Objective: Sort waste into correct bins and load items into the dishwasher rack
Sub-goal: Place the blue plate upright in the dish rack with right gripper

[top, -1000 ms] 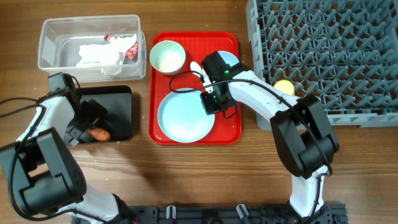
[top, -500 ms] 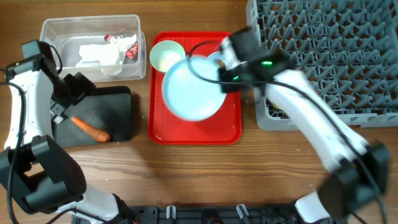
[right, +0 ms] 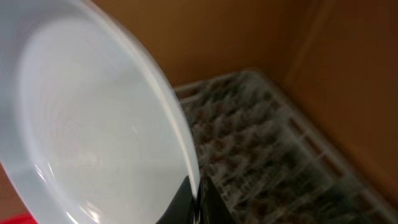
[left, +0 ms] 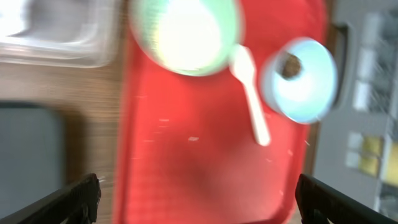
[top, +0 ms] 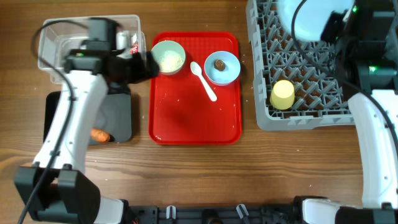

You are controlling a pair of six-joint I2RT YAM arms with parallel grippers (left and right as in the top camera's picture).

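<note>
**Right gripper** [right: 194, 200]: closed, pinching the rim of the plate [right: 93, 124]. The plate is lifted and tilted, held over the far part of the rack [top: 323, 74]. This is well to the right of the tray [top: 193, 118] and beyond its far edge. Whether the plate touches a peg cannot be told.

**Left gripper** [left: 198, 186]: jaws spread wide, nothing between them. It hangs at the tray's far-left corner, just beside the green bowl [top: 168, 57].

**On the tray:**
- The green bowl stands upright in the far-left corner.
- The blue bowl [top: 222, 67] stands upright in the far-right corner, with the morsel [top: 219, 64] inside it.
- The spoon [top: 204, 79] lies between the two bowls, scoop end toward the far edge and handle angled toward the tray's middle.
- Crumbs [left: 193, 139] are scattered over the bare middle.

**Right of the tray:** the rack stands just beside it. The cup [top: 282, 94] sits in the rack's near corner, the one closest to the tray.

**Left of the tray:**
- The black bin [top: 121, 118] lies just beside it, partly under the left arm. The carrot [top: 99, 134] rests at the bin's near edge.
- The tub [top: 56, 28] stands beyond the black bin, level with the tray's far edge. Its contents are mostly hidden by the arm.
</note>
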